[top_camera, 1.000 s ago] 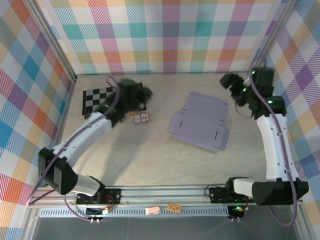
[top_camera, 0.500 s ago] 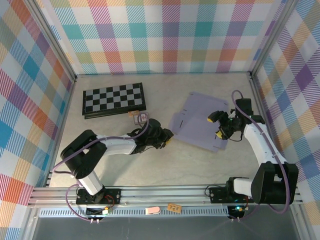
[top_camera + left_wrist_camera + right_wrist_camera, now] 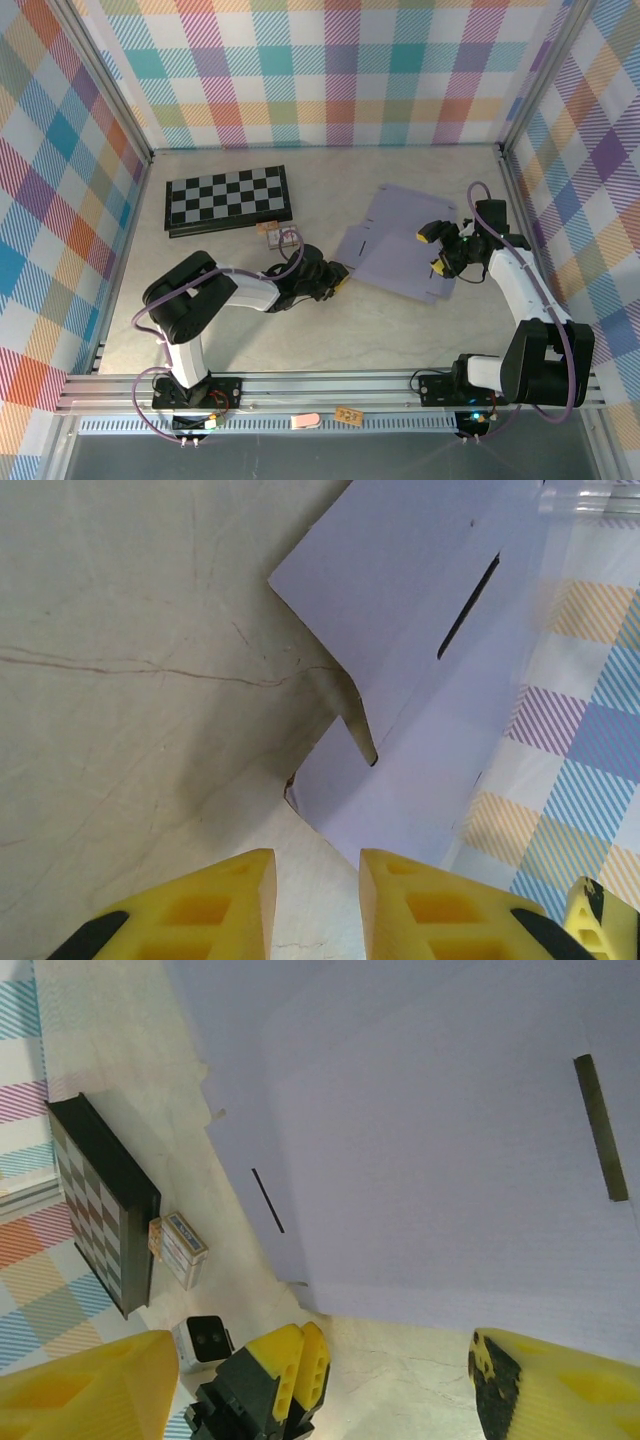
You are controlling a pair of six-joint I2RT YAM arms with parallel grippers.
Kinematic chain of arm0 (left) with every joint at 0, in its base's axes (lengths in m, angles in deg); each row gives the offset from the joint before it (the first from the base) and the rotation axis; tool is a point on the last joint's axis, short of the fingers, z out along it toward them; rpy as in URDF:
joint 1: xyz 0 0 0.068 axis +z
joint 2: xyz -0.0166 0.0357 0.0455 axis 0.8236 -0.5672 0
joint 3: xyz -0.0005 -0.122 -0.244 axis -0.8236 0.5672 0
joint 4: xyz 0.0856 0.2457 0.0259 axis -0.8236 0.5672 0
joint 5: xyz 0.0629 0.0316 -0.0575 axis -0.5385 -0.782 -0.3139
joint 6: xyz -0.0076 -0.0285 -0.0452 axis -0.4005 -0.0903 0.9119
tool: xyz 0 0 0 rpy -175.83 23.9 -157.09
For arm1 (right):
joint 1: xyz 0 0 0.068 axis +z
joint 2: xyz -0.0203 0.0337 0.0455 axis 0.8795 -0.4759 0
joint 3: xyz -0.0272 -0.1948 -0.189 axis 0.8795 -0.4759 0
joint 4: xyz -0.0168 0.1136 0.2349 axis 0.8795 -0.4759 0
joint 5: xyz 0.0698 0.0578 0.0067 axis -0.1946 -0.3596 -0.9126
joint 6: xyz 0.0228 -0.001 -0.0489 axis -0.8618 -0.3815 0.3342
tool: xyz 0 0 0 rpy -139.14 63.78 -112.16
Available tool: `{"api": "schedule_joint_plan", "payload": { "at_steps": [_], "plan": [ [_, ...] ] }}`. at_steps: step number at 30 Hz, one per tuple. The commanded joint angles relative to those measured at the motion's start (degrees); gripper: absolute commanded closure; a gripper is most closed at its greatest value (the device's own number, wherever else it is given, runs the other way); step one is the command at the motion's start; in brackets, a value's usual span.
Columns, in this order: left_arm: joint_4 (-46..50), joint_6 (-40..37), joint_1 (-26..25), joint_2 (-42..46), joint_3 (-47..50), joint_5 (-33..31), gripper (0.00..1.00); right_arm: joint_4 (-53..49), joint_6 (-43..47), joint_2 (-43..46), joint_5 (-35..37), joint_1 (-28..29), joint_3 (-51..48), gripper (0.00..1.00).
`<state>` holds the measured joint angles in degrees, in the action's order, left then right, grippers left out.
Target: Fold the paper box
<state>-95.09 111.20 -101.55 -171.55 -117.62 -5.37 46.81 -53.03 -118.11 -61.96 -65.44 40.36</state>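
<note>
Item: paper box (image 3: 395, 240), lavender card, which we record as a flat, unfolded sheet lying on the counter (image 3: 300, 330) right of centre, flaps spread, a dark slot (image 3: 468, 608) cut through its face. Left arm (image 3: 240, 290): we find it stretched low across the counter from its base at the near edge, elbow bent out to the left, forearm running rightward close to the surface. Left tool (image 3: 338, 278): level with the sheet's near-left corner and just beside it. Its yellow fingers (image 3: 230, 905) point at a notched flap edge, and we see the card's edge run right up to the right-hand tip. Jaws apart by a narrow gap, nothing between them. Right arm (image 3: 515, 285): rising from its base, reaching away along the right side, wrist turned inward to the left. Right tool (image 3: 433, 250): over the sheet's right margin, facing down on the card, jaws spread wide, nothing held. Whether the tips touch the card we cannot tell. From the right wrist we note the lavender face below and the left tool beyond the sheet's far edge. Other items: checkerboard (image 3: 228, 198), at the far left of the counter, well apart from the sheet; small card pack (image 3: 267, 228), just beside the board's near-right corner.
</note>
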Motion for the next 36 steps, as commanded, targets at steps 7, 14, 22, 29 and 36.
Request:
{"api": "schedule_joint_plan", "payload": {
  "at_steps": [7, 14, 22, 29, 36],
  "plan": [
    [-8.18, 2.21, -0.35, -4.47, 0.04, -2.9, 0.74, 1.29, -1.72, 2.28, -2.39, -0.5, -0.62, 0.24],
    [-15.1, 2.77, -0.38, -8.51, -1.8, -3.31, 0.8, 1.61, -2.88, 3.84, -3.2, -0.42, -1.25, 0.24],
    [-17.93, 2.81, -0.47, -7.19, -1.29, -7.29, 1.0, 1.64, -6.33, 8.53, -2.28, -0.44, -4.44, 0.26],
    [-16.6, 6.68, -1.92, -3.36, -5.36, -11.57, 1.0, 7.37, -28.27, 29.01, 9.1, 7.24, -17.39, 0.31],
    [-14.72, 8.86, -3.28, -2.79, -8.86, -12.35, 1.0, 23.65, -46.69, 30.24, 27.59, 24.14, -27.55, 0.28]
  ]
}}
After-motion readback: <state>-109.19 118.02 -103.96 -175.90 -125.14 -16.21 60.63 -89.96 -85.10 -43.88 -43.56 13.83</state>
